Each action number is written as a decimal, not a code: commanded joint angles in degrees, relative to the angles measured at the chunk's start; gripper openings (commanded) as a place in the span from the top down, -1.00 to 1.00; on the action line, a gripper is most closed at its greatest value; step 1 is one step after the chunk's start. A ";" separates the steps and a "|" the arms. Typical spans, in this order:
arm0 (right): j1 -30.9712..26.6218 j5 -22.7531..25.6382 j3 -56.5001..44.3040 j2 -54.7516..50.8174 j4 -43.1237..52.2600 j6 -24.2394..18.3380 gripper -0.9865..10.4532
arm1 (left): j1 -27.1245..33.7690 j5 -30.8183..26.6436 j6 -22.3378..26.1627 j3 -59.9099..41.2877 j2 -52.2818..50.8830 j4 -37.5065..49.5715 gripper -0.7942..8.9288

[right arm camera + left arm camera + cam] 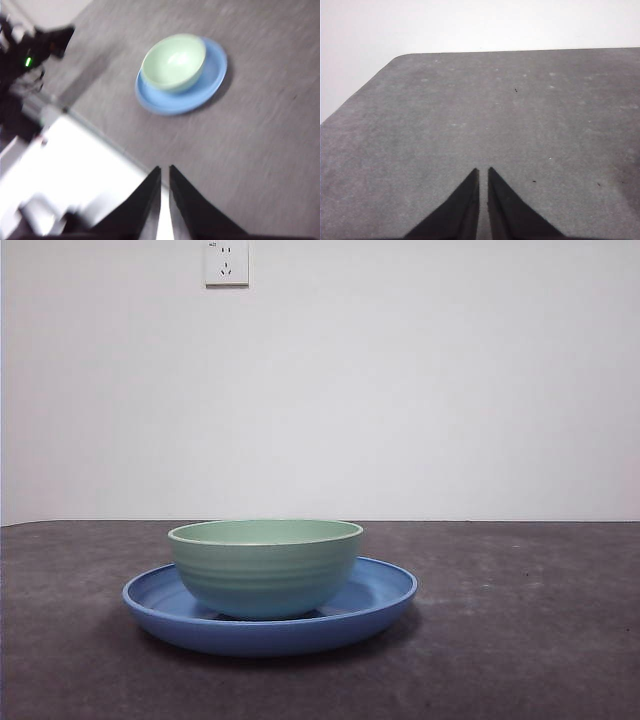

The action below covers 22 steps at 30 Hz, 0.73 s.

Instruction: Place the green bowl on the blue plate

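Observation:
The green bowl [264, 565] stands upright inside the blue plate [385, 592] on the dark table, a little left of the plate's middle. The right wrist view shows both from above, the bowl [174, 61] resting in the plate [210, 75], with nothing holding them. My right gripper [164, 170] is shut and empty, well away from the plate, over the table's edge. My left gripper [483, 171] is shut and empty over bare table, with neither bowl nor plate in its view. Neither arm shows in the front view.
A white wall with a socket [226, 262] stands behind the table. In the right wrist view a white surface [75, 170] lies beside the table's edge, and dark equipment with a green light [28, 61] sits past it.

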 commanded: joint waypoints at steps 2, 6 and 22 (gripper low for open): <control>-6.62 0.07 -6.49 -0.50 13.92 0.33 0.79 | 0.11 -0.35 -0.28 -1.18 -0.07 -0.24 0.78; -14.03 0.04 -17.66 -2.60 36.89 -0.39 0.79 | 0.11 -0.35 -0.28 -1.18 -0.07 -0.24 0.78; -27.36 6.43 -48.81 -16.13 75.97 -12.00 0.79 | 0.11 -0.35 -0.28 -1.18 -0.07 -0.24 0.78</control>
